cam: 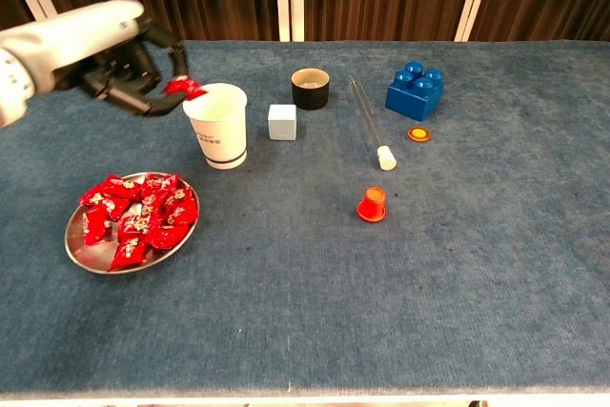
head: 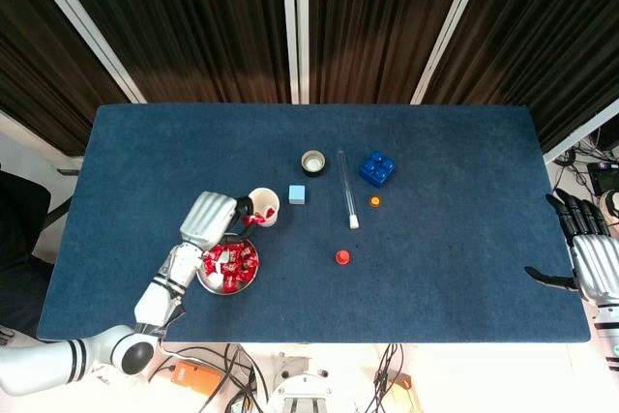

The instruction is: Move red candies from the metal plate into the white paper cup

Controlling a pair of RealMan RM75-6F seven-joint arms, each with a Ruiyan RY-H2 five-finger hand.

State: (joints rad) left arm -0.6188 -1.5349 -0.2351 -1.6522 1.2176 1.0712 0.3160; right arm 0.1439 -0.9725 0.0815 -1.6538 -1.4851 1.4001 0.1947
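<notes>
At the rim of the white paper cup (cam: 216,124), a red candy (cam: 184,88) is pinched by the left hand (cam: 114,59); released off-centre, it could be dropped onto the surface (cam: 381,274) beside the metal plate (cam: 95,256)

A robotics lab or test room is suggested. A bench (head: 464,239) covered in dark blue felt is set before dark pleated curtains (head: 203,16) divided by white frame bars (head: 295,21). Behind the bench's near edge, loose cables (head: 222,374) and an orange device (head: 189,372) are seen on a pale floor. More cables (head: 588,157) lie beyond the bench's right end.
</notes>
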